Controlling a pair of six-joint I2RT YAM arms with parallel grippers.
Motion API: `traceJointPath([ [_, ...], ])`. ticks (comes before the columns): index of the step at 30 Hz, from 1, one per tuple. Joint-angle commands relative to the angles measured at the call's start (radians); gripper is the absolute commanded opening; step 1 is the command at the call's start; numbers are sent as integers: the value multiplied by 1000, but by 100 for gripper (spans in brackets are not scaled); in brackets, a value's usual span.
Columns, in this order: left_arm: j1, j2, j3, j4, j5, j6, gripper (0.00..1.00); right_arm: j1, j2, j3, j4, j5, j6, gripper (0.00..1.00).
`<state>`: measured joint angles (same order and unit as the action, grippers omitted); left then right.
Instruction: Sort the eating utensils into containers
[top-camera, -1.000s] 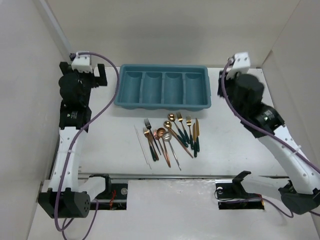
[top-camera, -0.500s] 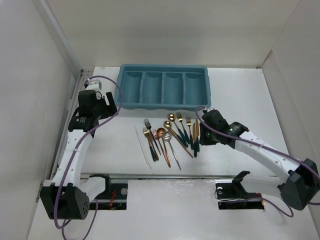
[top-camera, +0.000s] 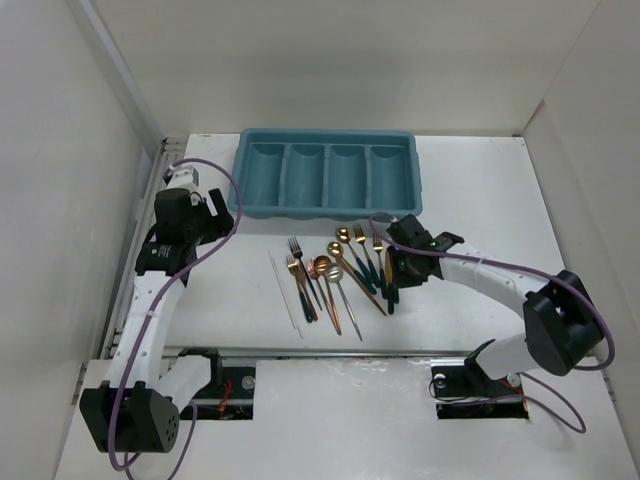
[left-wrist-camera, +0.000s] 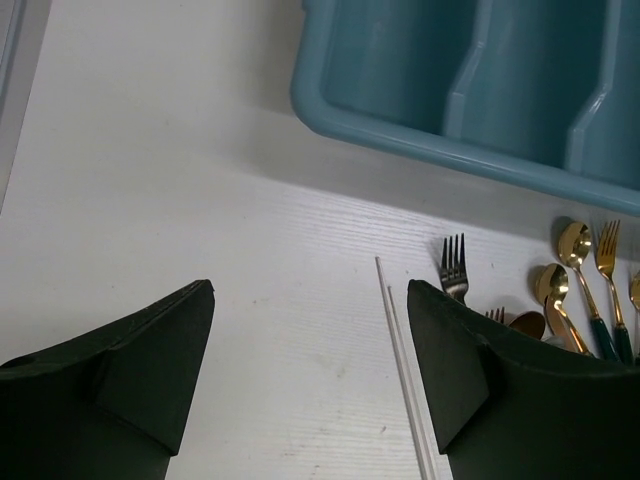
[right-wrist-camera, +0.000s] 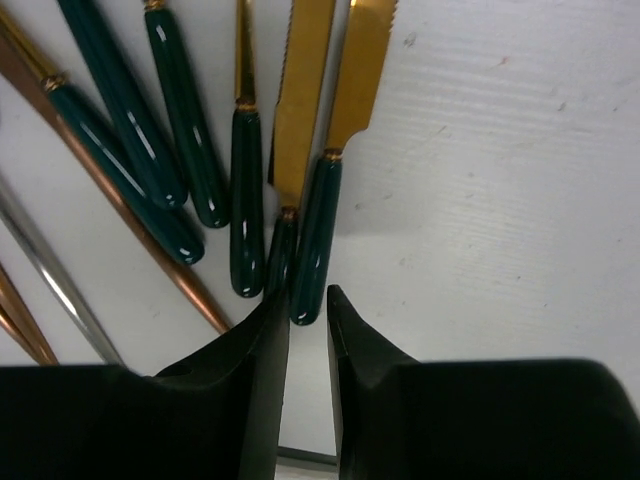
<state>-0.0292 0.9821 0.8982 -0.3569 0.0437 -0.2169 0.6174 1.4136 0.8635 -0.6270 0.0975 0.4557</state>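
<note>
The utensils (top-camera: 340, 272), copper-gold forks, spoons and knives with dark green handles, lie fanned out on the table in front of the teal tray (top-camera: 325, 207). Two white chopsticks (top-camera: 285, 292) lie at the left of the group. All four tray compartments look empty. My right gripper (top-camera: 396, 272) is low over the right end of the group. In the right wrist view its jaws (right-wrist-camera: 308, 298) stand a narrow gap apart, with the handle end of the rightmost knife (right-wrist-camera: 318, 235) at their mouth. My left gripper (left-wrist-camera: 310, 290) is wide open and empty, above the table left of the chopsticks (left-wrist-camera: 400, 370).
White walls enclose the table on the left, back and right. The tray's near rim (left-wrist-camera: 400, 125) runs across the top of the left wrist view. A purple cable (top-camera: 225, 190) loops from the left arm close to the tray's left end.
Both arms have swung down from their raised poses. The right gripper has moved left onto the knives at the right of the group. The left gripper has come down towards the chopsticks.
</note>
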Motion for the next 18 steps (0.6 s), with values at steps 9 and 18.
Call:
traceJointPath([
  [9,-5,-43,-5,21,-33,-15,75,-33,87,25,133,-64,-77,30],
  [18,-5,-43,-5,21,-42,-15,77,-64,136,25,93,-4,-41,30],
])
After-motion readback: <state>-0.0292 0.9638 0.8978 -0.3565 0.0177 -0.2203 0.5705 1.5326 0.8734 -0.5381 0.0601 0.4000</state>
